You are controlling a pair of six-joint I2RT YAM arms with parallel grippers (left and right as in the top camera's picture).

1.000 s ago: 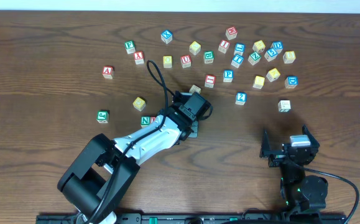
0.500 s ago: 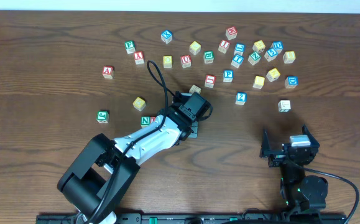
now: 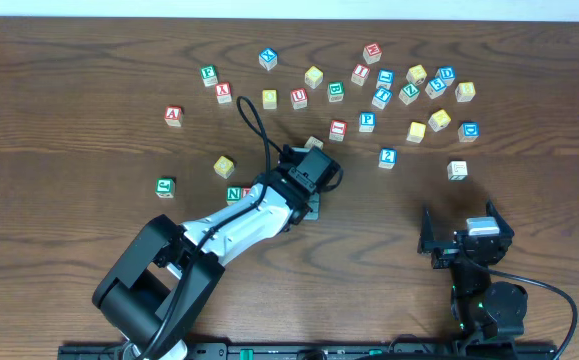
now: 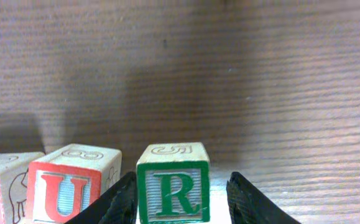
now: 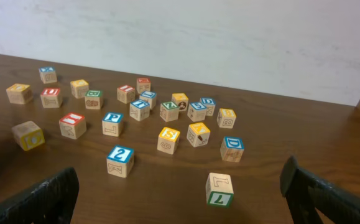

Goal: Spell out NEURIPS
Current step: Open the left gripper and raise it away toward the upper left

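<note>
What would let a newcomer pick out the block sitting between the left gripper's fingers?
Follow the left arm out from the table's near edge to the left gripper. Between its fingers stands the R cube, with the U cube just beside it. Unlike that red-faced neighbour, it shows a white R on a green face.
</note>
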